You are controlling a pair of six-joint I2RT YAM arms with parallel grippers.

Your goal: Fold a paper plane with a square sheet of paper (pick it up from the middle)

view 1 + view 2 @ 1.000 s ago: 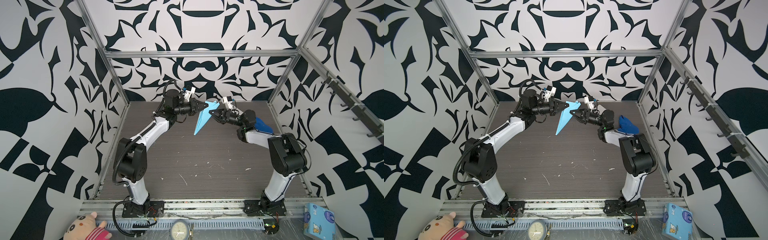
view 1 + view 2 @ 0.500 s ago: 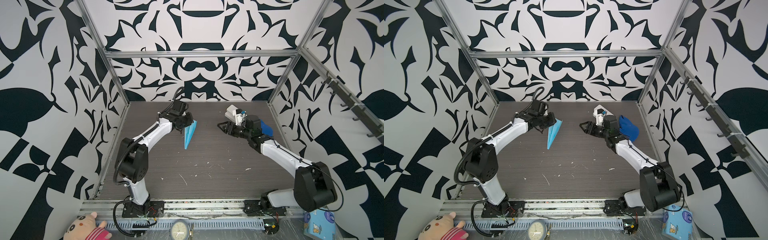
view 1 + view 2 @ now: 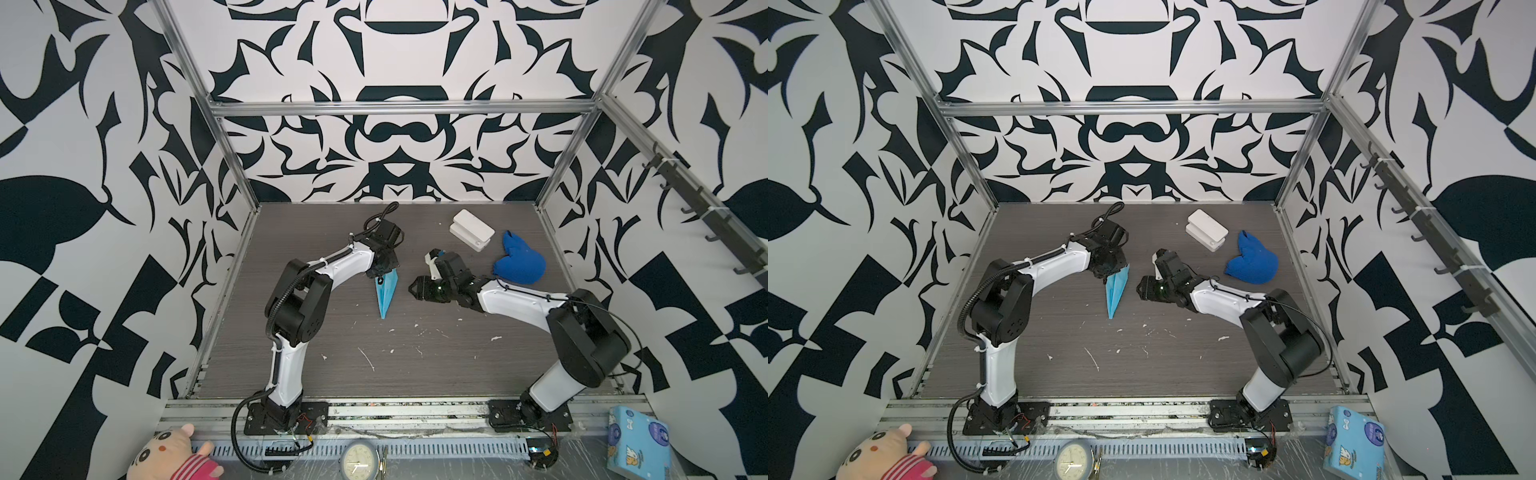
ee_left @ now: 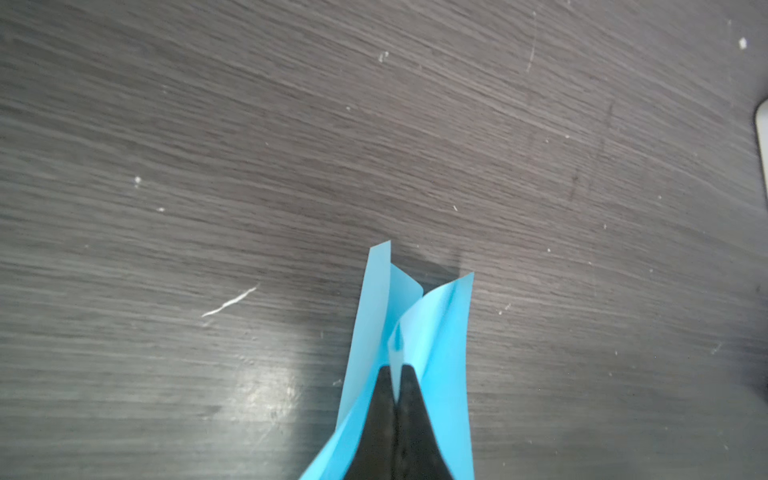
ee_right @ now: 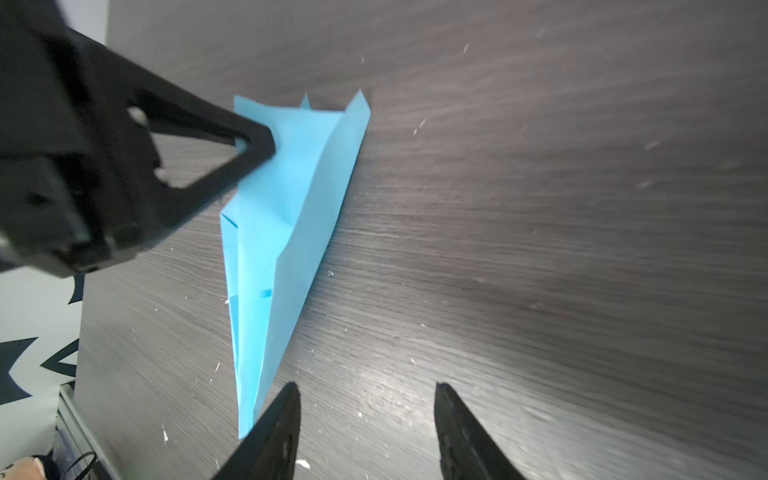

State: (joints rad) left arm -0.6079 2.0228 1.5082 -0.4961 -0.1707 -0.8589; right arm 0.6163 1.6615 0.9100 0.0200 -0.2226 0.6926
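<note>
The light-blue sheet of paper is folded into a slim pointed paper plane (image 3: 385, 296) (image 3: 1116, 293) near the middle of the table. Its nose points toward the table's front and seems to rest on the wood. My left gripper (image 3: 383, 275) (image 3: 1109, 275) (image 4: 398, 368) is shut on the plane's centre ridge at the tail, and the wings (image 4: 440, 328) spread to either side of the fingers. The plane (image 5: 282, 232) lies just beyond one fingertip of my right gripper (image 5: 365, 386), which is open and holds nothing. In both top views that gripper (image 3: 413, 287) (image 3: 1142, 286) hangs just right of the plane.
A white box (image 3: 471, 230) (image 3: 1206, 230) and a royal-blue cloth lump (image 3: 519, 262) (image 3: 1252, 264) sit at the back right. Small white scraps dot the dark wood table (image 3: 415, 365). Outside the front rail are a plush toy (image 3: 174, 455), a clock (image 3: 360, 462) and a printed box (image 3: 638, 442).
A second ago both grippers held the plane high at the back. The right gripper has let go and drawn away; the left has brought the plane down to the table.
</note>
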